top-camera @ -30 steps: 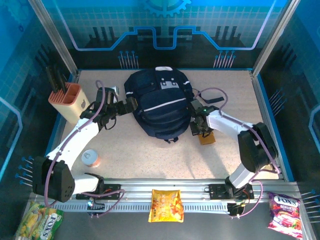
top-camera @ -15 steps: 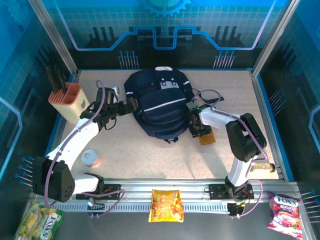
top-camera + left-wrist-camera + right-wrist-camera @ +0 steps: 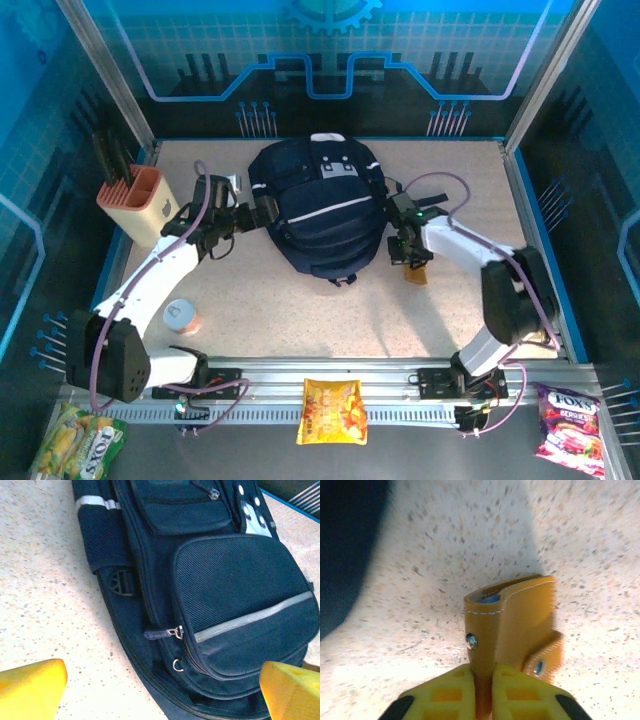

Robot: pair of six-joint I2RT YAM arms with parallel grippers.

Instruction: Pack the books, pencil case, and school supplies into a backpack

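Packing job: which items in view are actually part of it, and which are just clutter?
Job: backpack; tan leather piece, held in the right gripper.
Clutter: peach holder; yellow snack bag; pink snack bag; green-yellow snack bag; small round tub.

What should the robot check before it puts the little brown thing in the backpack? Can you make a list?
1. Right gripper shut on the tan leather piece: ok.
2. Piece lifted off the table: cannot tell.
3. Left gripper open and empty: ok.
4. Backpack pocket open for it: not ok, zips look closed.
5. Left gripper near the backpack: ok.
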